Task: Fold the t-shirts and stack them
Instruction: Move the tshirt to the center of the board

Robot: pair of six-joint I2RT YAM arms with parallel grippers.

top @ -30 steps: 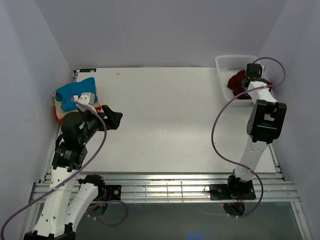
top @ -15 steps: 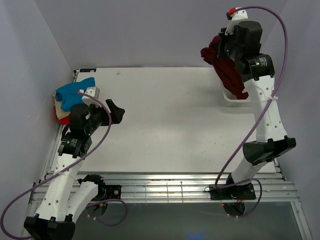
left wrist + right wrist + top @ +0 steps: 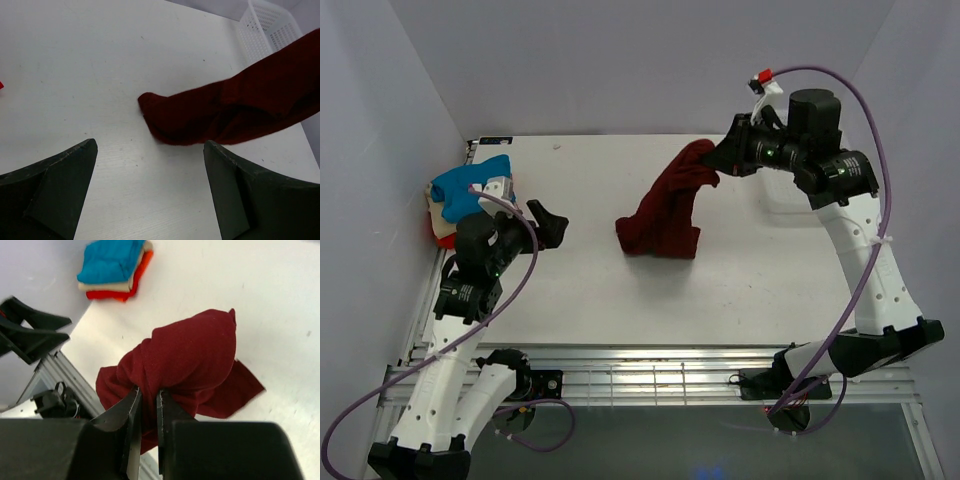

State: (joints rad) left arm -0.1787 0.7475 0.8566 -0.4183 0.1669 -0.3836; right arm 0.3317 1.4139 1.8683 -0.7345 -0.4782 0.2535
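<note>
One shirt is in play. The maroon t-shirt (image 3: 661,214) hangs from your right gripper (image 3: 147,399), whose fingers are pinched together on a bunched wad of the cloth. Its lower end hangs in the air above the middle of the table (image 3: 620,290).

Your left gripper (image 3: 150,146) is spread wide and holds nothing. It sits well above the table, to the left of the shirt's trailing end.

The blue t-shirt (image 3: 112,259), beige t-shirt (image 3: 104,287) and red-orange t-shirt (image 3: 143,266) lie folded in a pile at the far left corner, well apart from the maroon one. The white basket (image 3: 270,22) stands at the far right.

As I read it, the step in hand is laying this shirt out flat for folding. Lower it gradually while drawing it sideways, so the cloth unrolls rather than heaps. You hold a wad, not a hem or shoulder, so expect it to land crumpled. Bring the left gripper to a free edge or sleeve and pull the two grips apart to spread it. Aim for the bare middle of the table, away from the pile, so you don't disturb the folded shirts.
</note>
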